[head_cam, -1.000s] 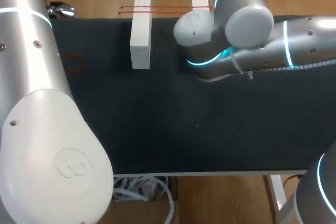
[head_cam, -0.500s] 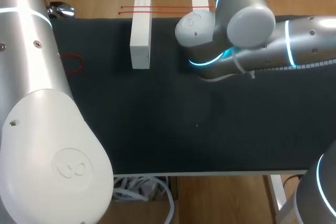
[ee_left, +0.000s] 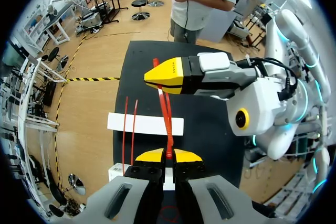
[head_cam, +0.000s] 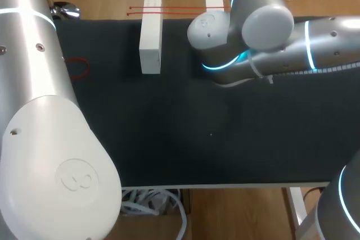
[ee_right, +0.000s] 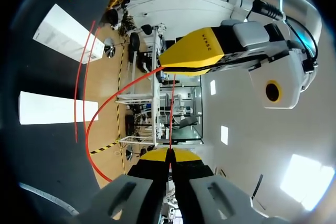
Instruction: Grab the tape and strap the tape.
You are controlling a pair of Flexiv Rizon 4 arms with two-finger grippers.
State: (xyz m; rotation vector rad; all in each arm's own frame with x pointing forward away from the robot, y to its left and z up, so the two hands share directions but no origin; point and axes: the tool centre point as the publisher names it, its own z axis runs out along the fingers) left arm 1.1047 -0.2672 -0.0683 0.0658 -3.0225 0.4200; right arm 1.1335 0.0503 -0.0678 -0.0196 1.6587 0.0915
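A thin red tape [ee_left: 166, 114] runs taut between my two grippers, held up above the black table [head_cam: 185, 133]. In the left wrist view my left gripper [ee_left: 168, 156] is shut on one end, and my right gripper [ee_left: 160, 76] pinches the tape just ahead of it. The right wrist view shows my right gripper [ee_right: 169, 156] shut on the tape [ee_right: 172, 108], which also curves off in a slack loop from my left gripper [ee_right: 176, 62]. Both grippers are hidden behind the arms in the head view.
Two white blocks [head_cam: 151, 35] [head_cam: 214, 3] stand at the table's far edge, with two more red tapes [head_cam: 174, 9] stretched across them. A small red loop [head_cam: 79, 67] lies at the left, beside my left arm [head_cam: 34, 111]. My right arm [head_cam: 292, 49] spans the far right.
My right arm's wrist has edged slightly to the right. Nothing else has visibly moved.
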